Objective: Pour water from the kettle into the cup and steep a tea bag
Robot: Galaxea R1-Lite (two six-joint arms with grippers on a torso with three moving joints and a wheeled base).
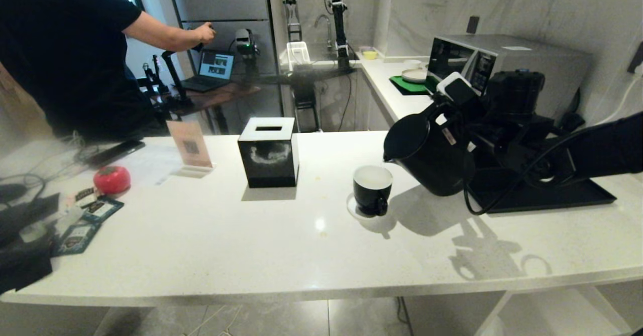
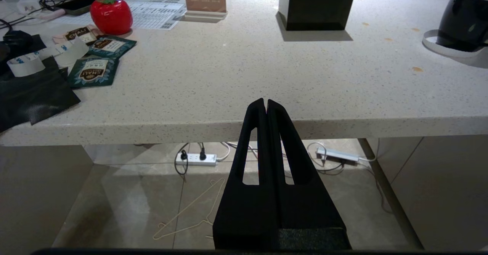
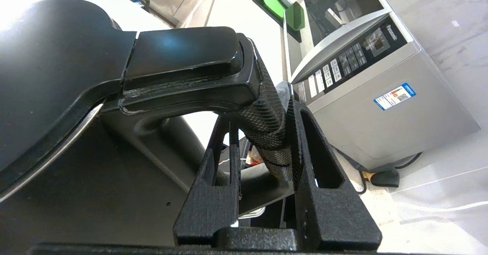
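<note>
Head view: matte black tapered kettle [image 1: 432, 150] tilted, pointed spout just above glossy white-lined cup [image 1: 372, 189] on speckled worktop [image 1: 226, 235]. Right hand [image 3: 263, 133] clenched on kettle's textured loop handle; left hand [image 2: 265, 104] clenched empty, off worktop's edge. Risks: overshooting cup's small rim, splashing; handle slipping.

Head view: right gripper [image 1: 469, 117] in view beside the kettle [image 1: 427, 150] at centre right, person [image 1: 65, 49] cut off at upper left edge, the cup [image 2: 463, 20] clipped by the right edge in the left wrist view, its contents not discernible.
</note>
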